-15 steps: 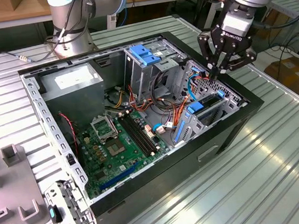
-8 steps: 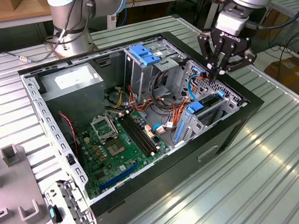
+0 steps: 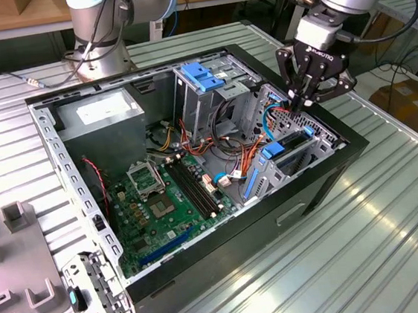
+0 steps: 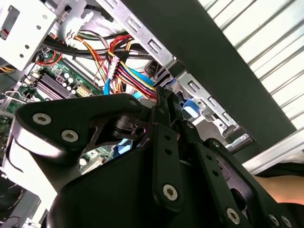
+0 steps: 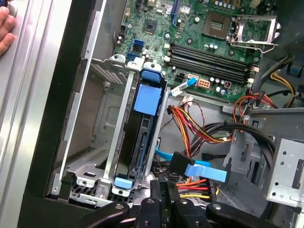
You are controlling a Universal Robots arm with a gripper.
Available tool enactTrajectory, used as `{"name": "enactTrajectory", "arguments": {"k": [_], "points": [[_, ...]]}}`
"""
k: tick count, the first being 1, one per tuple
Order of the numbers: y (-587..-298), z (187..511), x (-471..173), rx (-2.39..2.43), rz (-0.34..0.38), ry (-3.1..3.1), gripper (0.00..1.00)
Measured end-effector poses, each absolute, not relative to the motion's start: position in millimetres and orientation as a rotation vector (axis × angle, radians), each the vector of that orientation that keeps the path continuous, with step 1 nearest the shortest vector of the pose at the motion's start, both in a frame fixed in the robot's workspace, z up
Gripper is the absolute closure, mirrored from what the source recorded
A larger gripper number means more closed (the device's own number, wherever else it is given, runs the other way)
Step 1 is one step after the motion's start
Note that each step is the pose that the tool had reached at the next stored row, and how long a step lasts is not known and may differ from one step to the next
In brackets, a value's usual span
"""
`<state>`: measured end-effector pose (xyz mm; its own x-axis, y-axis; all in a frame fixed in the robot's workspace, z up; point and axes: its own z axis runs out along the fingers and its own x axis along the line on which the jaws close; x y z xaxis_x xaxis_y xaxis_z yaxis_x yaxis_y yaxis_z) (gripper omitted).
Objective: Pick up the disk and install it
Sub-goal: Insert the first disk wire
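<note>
The disk [image 5: 142, 137], seated in its bay, is judged rigid, heavyish, best held by its rails; the gripper [image 3: 302, 103] is almost closed, apparently on something thin.

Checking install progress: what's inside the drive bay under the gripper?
The disk sits on edge in the drive bay, blue rails at both ends. Its label face and connector seating are hidden. The gripper hovers above.

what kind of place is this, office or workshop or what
Most likely a robotics lab or test workshop: an open computer case lies on a ribbed metal table, a robot arm's hand hangs over the drive bay, and wooden benches with cables stand behind.
</note>
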<state>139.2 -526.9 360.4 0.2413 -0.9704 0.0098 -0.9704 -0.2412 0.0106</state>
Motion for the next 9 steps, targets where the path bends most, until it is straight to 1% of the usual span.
{"name": "enactTrajectory", "arguments": {"k": [9], "points": [[-526.9, 358.2, 138.9, 2.318, 0.001, -2.099, 0.83]]}}
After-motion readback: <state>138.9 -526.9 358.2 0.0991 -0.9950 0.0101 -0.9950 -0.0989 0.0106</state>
